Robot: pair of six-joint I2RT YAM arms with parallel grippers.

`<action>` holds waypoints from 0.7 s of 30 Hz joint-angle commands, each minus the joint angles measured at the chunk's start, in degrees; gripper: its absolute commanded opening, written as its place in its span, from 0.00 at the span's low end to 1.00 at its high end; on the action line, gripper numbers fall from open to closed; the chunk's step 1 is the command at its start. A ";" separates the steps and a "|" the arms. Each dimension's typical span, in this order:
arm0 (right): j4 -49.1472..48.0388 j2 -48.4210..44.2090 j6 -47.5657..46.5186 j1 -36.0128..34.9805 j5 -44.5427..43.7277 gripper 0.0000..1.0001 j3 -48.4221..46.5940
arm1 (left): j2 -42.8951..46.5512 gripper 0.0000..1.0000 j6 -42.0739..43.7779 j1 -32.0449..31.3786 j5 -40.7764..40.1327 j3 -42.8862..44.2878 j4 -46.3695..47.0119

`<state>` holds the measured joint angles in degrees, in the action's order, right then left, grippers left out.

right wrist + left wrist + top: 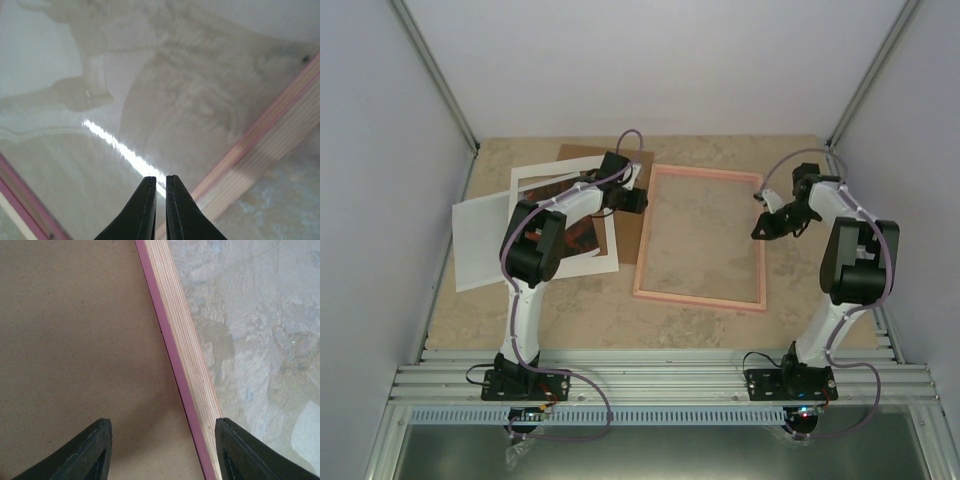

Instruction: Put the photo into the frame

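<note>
Frame point(700, 299): thin pink rectangle with pale wood sides, lying flat just right of centre before me, its long sides running away from me. Photo point(583, 238): dark print with red-orange patches, lying flat to my left near the frame, mostly covered, glimpsed through a white mat's point(575, 268) window.

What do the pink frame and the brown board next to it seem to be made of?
The frame looks like wood: pale, straight grain lines run along its side, with a matte pink coat on the adjoining face. The brown board looks like fibreboard or stiff card, hard to tell which: flat, matte, finely speckled, no grain.
</note>
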<state>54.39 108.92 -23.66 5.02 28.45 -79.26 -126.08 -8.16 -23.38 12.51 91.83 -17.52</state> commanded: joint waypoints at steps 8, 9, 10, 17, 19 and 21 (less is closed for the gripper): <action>-6.94 1.35 -5.44 -3.03 -10.30 0.05 10.99 | 3.30 0.59 0.66 -0.71 -0.46 -2.20 2.01; -7.95 1.75 -5.31 -3.28 -10.72 0.04 11.32 | 3.34 0.59 0.64 -0.79 -0.55 -2.24 2.07; -8.51 2.02 -5.24 -3.48 -10.82 0.04 11.51 | 3.42 0.59 0.70 -0.79 -0.65 -2.15 1.97; -6.62 2.46 -5.82 -3.22 -7.53 0.04 9.49 | 5.02 0.62 2.03 -0.92 -0.63 -2.69 1.88; -5.34 0.51 -6.44 -2.44 -2.98 0.07 7.83 | 6.55 0.69 3.27 -1.06 -0.57 -2.76 2.07; -3.58 -0.90 -6.49 -0.94 3.91 0.14 4.21 | 8.30 0.85 3.41 -1.10 0.25 -2.81 2.30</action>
<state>49.32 109.89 -28.86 1.63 24.75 -70.32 -123.26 -6.50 -23.83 12.29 89.43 -16.67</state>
